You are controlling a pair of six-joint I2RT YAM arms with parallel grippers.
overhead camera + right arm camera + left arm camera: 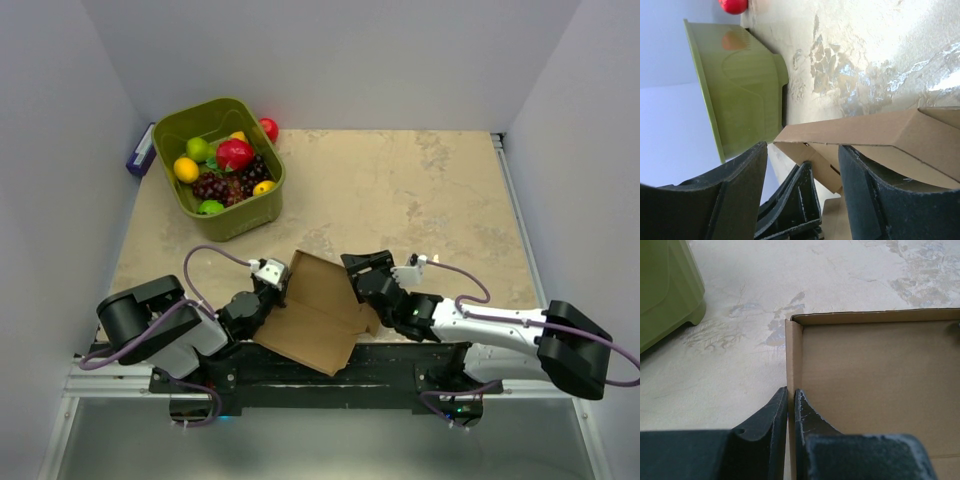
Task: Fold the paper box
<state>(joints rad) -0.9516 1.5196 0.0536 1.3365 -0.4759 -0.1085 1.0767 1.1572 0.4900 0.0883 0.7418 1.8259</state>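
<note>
Pale stone table (420, 190), white walls around. Paper box (315, 320) at six o'clock, by the near edge. Left gripper (791, 392): pinches one raised side tight. Right gripper (802, 150): spread apart around another side. Looks partly folded; flaps left to do.

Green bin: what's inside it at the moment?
The bin holds a pile of fruit: a red fruit, dark grapes, yellow fruits and green fruits. The pile covers the bin's floor, so anything beneath it cannot be seen.

no legible text, no labels or numbers, no signs
</note>
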